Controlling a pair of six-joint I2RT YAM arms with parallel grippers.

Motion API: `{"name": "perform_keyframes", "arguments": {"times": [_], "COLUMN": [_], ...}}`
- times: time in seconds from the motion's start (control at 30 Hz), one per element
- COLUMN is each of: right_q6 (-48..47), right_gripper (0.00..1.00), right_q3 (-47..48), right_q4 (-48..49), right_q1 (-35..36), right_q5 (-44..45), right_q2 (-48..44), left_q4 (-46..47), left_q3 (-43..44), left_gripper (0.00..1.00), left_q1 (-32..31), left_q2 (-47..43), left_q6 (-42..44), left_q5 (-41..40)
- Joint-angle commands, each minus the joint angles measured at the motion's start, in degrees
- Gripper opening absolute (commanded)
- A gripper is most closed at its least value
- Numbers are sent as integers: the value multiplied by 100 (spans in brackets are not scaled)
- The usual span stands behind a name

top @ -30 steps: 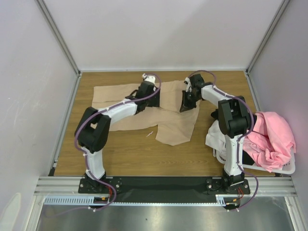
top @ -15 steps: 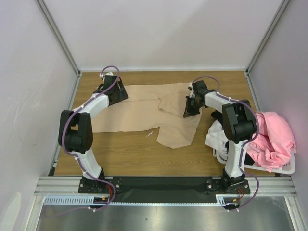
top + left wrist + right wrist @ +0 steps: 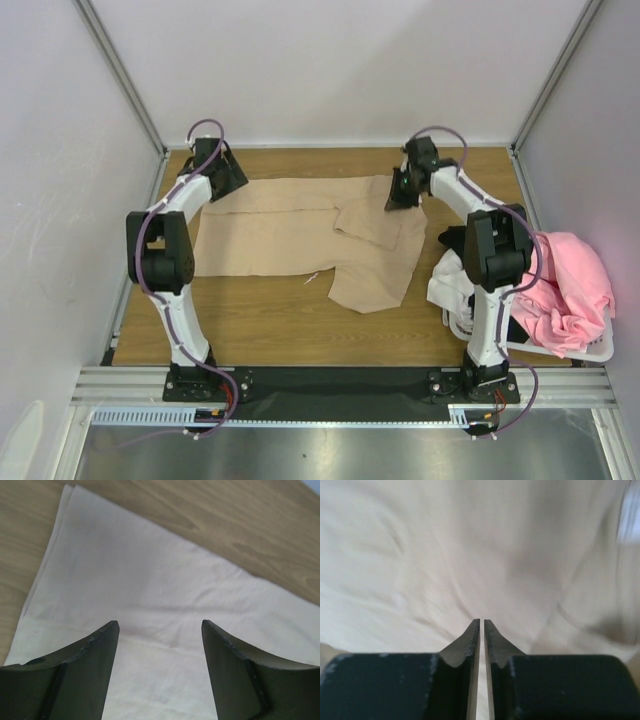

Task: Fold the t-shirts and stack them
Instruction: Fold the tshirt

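Note:
A light tan t-shirt [image 3: 290,235] lies spread flat across the far half of the wooden table [image 3: 260,330], with one sleeve folded over near its right side. My left gripper [image 3: 228,180] hovers open above the shirt's far left corner, and the left wrist view shows plain tan cloth [image 3: 150,580] between its spread fingers [image 3: 95,655], gripper [image 3: 160,622]. My right gripper [image 3: 398,193] sits at the shirt's far right corner. Its jaws are closed to a thin slit, and creases in the cloth [image 3: 420,555] run toward the gripper [image 3: 481,620].
A white laundry basket [image 3: 590,350] stands at the table's right edge. A pink t-shirt [image 3: 565,285] is heaped in it and a white t-shirt [image 3: 447,282] hangs over its left side. A small white scrap [image 3: 311,279] lies near the tan shirt's front edge. Grey walls enclose the table.
Both arms swung outward and toward the back. The left gripper went from the shirt's middle to its far left corner, the right one moved back, and the shirt now lies flatter and wider.

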Motion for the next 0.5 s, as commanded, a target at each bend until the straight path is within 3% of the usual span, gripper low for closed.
{"name": "perform_keyframes", "arguments": {"times": [0.0,0.2,0.47], "right_q6": [242,558,602], "right_gripper": [14,17,17], "right_q3": [1192,2045,2477], "right_q4": [197,742,655], "right_q1": [-97,-202,-308], "right_q5": [145,242,611], "right_q2": [479,1410,1957], "left_q4": [-5,189,330], "left_q3": [586,991,1316], "left_gripper": [73,73,73], "left_q1": [128,276,435], "left_q2": [311,820,1278], "left_q6": [-162,-514,-804], "left_q5": [395,694,923]}}
